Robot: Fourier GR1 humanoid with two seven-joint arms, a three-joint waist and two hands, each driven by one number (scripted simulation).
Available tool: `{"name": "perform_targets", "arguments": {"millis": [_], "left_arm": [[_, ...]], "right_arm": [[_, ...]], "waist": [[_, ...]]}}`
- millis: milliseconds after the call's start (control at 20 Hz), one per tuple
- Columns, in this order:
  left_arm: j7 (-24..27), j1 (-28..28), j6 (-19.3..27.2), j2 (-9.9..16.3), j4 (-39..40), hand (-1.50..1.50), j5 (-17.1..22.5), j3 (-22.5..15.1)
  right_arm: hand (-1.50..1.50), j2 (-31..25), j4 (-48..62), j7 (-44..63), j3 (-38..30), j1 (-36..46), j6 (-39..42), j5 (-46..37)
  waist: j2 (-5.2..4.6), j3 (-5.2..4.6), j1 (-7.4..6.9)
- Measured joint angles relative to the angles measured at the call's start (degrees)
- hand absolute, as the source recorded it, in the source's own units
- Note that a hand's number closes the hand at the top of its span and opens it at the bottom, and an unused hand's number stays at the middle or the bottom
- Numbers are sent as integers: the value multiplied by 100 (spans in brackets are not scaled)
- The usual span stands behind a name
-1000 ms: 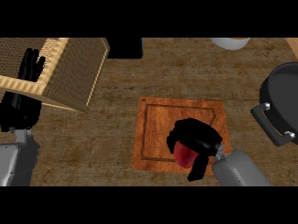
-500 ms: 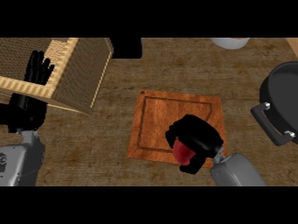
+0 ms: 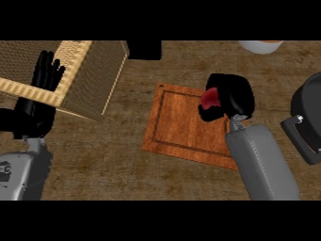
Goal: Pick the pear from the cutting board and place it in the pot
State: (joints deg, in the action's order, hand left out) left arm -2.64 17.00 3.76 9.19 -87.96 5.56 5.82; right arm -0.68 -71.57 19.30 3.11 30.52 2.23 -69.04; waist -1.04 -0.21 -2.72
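the right hand [image 3: 228, 96], fingers curled round the red pear [image 3: 211, 97] over the cutting board [image 3: 183, 124], should carry it level toward the pot [image 3: 319, 117] at three o'clock, clearing the rim, while the left hand [image 3: 43, 77] rests open at nine o'clock.

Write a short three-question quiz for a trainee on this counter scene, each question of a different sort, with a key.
1. True or false: the right hand is curled round the pear.
2. Where is the pot? A) at the view's right edge B) on the cutting board C) inside the basket
3. Fill in: the left hand rests open, fingers up, in front of the ____.

Key: 1 true; 2 A; 3 basket.
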Motion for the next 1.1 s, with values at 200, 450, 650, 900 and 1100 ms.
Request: {"name": "perform_targets", "arguments": {"millis": [200,450,650,900,1100], "left_arm": [[-24,47,-16,-15,28,0,-4,-36],[-31,116,28,-60,83,0,-48,-74],[-17,157,0,-10,163,0,9,22],[-168,5,36,29,-74,0,6,39],[-195,-130,58,75,-171,0,35,135]], "right_arm": [[150,42,260,1645,-370,767,-449,-758],[150,-4,683,3352,-609,1731,-922,-1896],[150,-128,1077,4031,-694,2243,-1158,-2733],[150,-296,1082,4256,-920,2411,-1184,-3262],[150,-506,694,4190,-1227,2096,-1083,-3181]], "waist": [[11,-7,-77],[17,-2,-61],[33,4,12],[87,12,136],[116,16,249]]}}
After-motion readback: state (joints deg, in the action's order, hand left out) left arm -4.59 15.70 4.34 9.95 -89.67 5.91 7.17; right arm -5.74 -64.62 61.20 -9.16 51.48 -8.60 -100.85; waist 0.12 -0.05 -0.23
